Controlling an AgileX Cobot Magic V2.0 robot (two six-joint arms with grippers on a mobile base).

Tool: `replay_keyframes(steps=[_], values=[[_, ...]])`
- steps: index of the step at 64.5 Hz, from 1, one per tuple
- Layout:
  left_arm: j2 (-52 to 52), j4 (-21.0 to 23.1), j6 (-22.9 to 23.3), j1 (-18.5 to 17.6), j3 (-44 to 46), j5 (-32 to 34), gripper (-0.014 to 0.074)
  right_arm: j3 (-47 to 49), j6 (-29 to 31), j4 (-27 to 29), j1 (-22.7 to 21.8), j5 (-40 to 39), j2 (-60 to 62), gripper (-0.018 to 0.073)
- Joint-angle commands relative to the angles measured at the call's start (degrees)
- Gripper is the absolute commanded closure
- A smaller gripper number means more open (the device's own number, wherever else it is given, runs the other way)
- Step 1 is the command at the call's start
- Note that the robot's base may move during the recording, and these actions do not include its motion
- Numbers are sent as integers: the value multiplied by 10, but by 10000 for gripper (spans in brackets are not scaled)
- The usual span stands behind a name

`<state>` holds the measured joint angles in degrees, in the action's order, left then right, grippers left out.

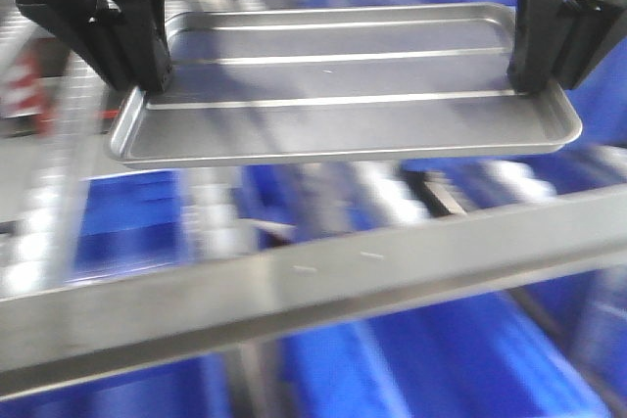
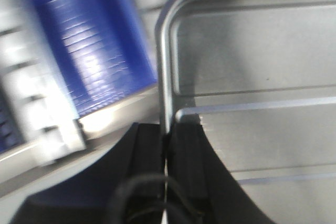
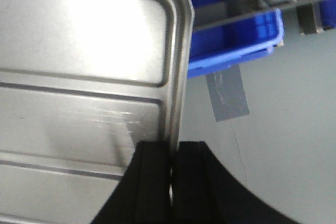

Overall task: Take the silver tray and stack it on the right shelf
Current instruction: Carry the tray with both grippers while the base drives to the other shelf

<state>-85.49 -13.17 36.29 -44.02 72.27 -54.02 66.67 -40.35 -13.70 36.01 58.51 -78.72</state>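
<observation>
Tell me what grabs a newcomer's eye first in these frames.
The silver tray hangs in mid-air at top centre, pinched by the rim at each short end by the left gripper and the right gripper. Below it, the right shelf slants as a wide steel band across the front view, with blurred blue bins behind.

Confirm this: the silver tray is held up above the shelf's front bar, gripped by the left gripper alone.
Not alone. The right gripper is also shut on the rim of the silver tray, as the right wrist view shows; the left gripper clamps the opposite rim. The tray is held above the front bar.
</observation>
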Motion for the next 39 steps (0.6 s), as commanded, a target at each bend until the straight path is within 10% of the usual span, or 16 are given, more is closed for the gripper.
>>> replay_keyframes(steps=[1, 39], values=[[22, 6, -13, -11, 20, 24, 689, 18, 7, -11, -1, -39, 17, 503], [22, 6, -13, -11, 20, 23, 689, 18, 7, -11, -1, -39, 17, 503]])
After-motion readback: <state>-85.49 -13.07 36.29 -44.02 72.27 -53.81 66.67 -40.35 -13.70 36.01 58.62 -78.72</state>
